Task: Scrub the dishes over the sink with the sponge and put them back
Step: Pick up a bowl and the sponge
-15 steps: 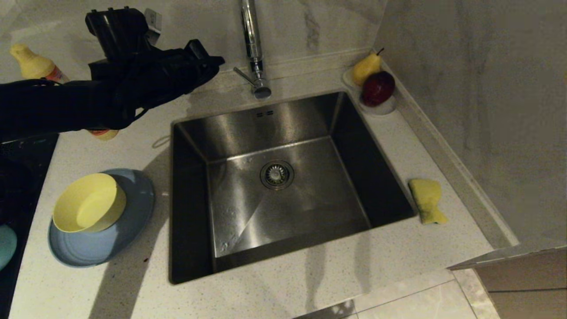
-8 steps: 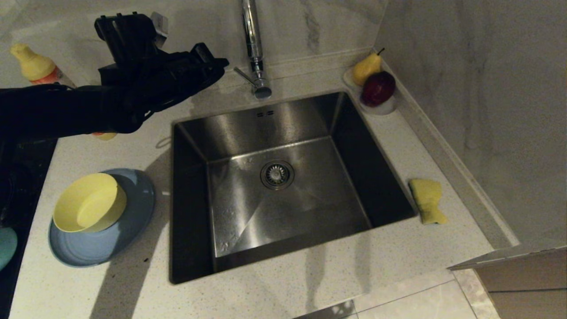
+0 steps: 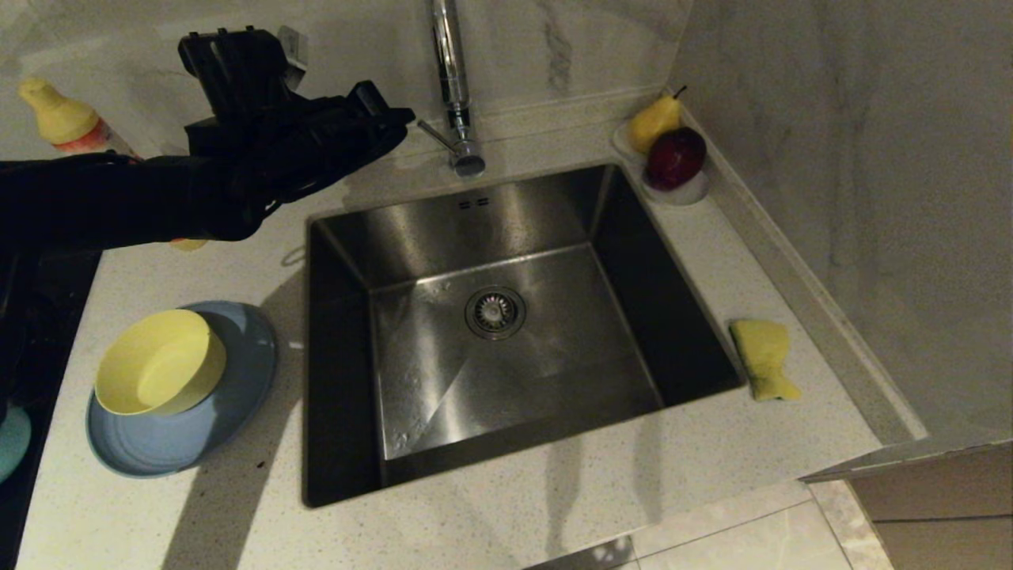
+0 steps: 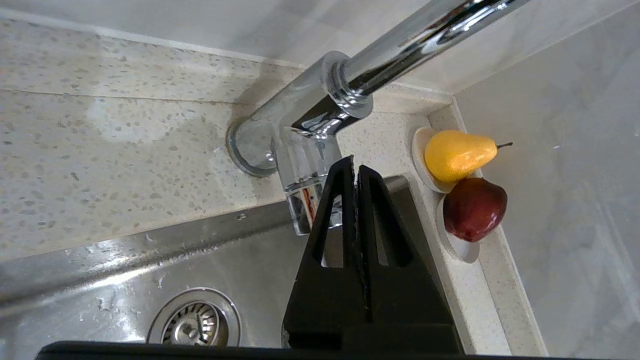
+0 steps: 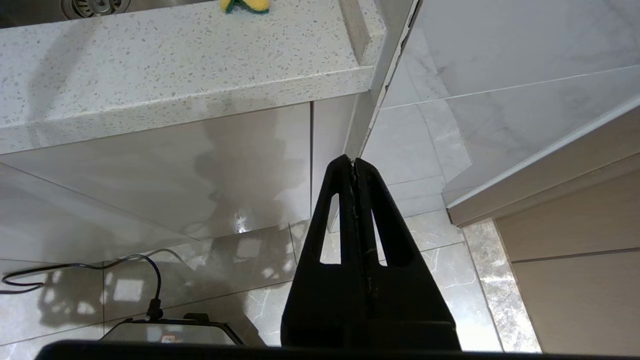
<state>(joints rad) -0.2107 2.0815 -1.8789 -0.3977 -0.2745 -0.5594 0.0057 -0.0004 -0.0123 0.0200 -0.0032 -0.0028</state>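
The steel sink point(image 3: 554, 348) is sunk in the speckled counter, with its chrome tap point(image 3: 453, 87) behind it. Left of it, a pale-yellow bowl point(image 3: 158, 364) rests in a light-blue plate point(image 3: 221, 412); a teal bowl point(image 3: 9, 439) peeks in at the left edge. The yellow sponge point(image 3: 764, 356) lies on the counter right of the sink. My left gripper point(image 3: 402, 119) hovers shut and empty just left of the tap's lever point(image 3: 434, 131); its tips point(image 4: 355, 165) sit in front of the tap base point(image 4: 300, 150). My right gripper point(image 5: 354, 161) hangs shut beyond the counter edge.
A yellow pear point(image 3: 655, 119) and a dark red apple point(image 3: 674, 157) sit on small white dishes point(image 3: 690, 191) in the back right corner. A yellow-capped bottle point(image 3: 63, 119) stands at the back left. A marble wall closes the right side.
My left arm has drifted a little to the right, toward the tap lever, still shut. Dishes and sponge have not moved.
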